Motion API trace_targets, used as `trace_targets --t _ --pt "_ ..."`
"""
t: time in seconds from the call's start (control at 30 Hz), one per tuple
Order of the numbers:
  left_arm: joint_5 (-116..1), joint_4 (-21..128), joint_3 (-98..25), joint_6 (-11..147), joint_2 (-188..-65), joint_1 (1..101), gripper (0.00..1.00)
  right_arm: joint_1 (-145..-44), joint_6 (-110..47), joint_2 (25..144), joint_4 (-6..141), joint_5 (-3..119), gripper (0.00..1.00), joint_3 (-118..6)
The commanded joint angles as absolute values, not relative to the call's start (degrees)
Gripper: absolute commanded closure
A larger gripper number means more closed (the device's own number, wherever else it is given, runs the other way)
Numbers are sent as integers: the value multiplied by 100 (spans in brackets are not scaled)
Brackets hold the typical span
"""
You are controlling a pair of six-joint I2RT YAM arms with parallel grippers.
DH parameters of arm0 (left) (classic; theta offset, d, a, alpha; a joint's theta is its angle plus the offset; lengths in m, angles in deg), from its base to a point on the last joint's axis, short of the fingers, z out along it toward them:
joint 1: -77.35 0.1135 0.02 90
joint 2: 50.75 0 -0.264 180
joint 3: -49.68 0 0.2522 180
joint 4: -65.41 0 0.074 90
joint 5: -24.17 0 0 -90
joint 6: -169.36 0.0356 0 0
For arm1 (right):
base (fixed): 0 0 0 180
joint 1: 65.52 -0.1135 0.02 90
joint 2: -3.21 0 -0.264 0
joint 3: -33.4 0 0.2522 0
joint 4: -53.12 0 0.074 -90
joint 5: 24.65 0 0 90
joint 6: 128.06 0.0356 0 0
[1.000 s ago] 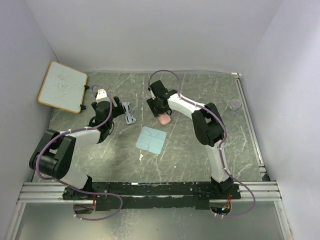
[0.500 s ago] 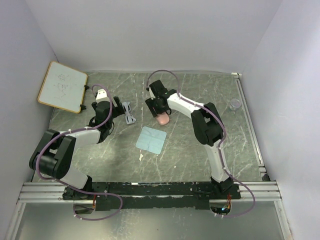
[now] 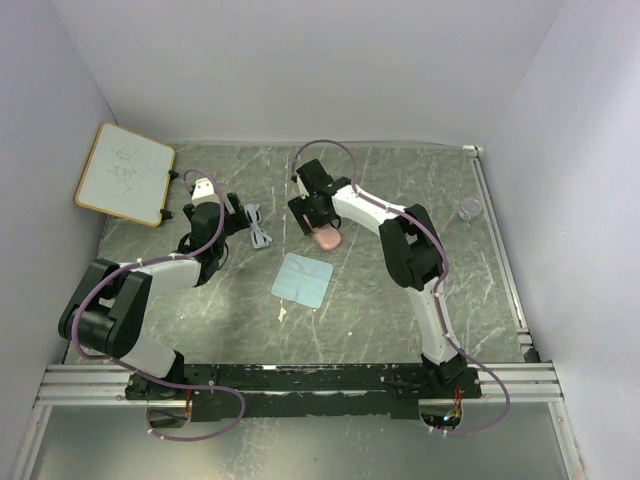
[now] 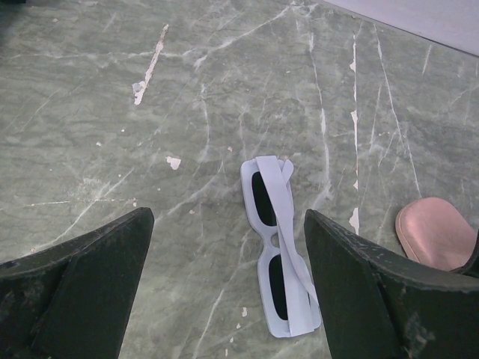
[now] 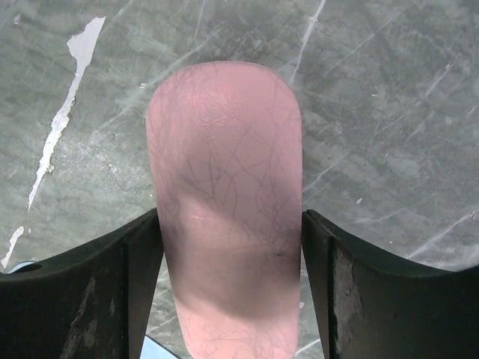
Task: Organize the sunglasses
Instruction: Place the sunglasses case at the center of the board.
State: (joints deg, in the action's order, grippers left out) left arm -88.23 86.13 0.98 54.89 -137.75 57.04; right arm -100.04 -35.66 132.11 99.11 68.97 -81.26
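The sunglasses [image 3: 259, 226] lie folded on the table, pale grey-white with slim arms. In the left wrist view they [image 4: 278, 254] lie between my fingers, close to the right finger. My left gripper [image 3: 238, 215] [image 4: 228, 217] is open, right beside them. The pink case [image 3: 327, 239] [image 5: 224, 149] sits between my right fingers, which touch both its sides. My right gripper [image 3: 320, 222] [image 5: 232, 217] is opening around it, low over the table. The case's end also shows in the left wrist view [image 4: 436, 233].
A pale blue square cloth [image 3: 302, 279] lies flat in front of the case. A small whiteboard [image 3: 125, 172] leans at the far left wall. A small clear round object [image 3: 469, 208] sits at the right. White walls enclose the table.
My right gripper has moved slightly to the left with the pink case. The left arm and the sunglasses have not moved.
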Motion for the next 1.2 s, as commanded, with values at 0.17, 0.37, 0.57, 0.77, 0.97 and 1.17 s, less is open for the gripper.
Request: trace_targets --t 0.17,0.37,0.57,0.77,0.97,1.17 --pt "-8773 8814 97 5475 -13718 5784 6 -10067 -3711 13486 10997 7005 28 -9168" --pt "-8796 8820 118 5483 -13686 5813 6 -10094 -3816 13697 11670 7208 27 -9570" --pt "-8746 8813 129 5457 -13645 5854 6 -10094 -3827 13510 11608 7054 26 -9256" --pt "-8733 8810 151 5448 -13603 5874 6 -10103 -3827 13452 11544 6990 26 -9016" --pt "-8711 8810 164 5432 -13568 5889 6 -10107 -3849 13536 11581 6956 26 -9094" --pt "-8693 8820 165 5422 -13579 5899 6 -10108 -3862 13603 11630 6945 27 -9198"
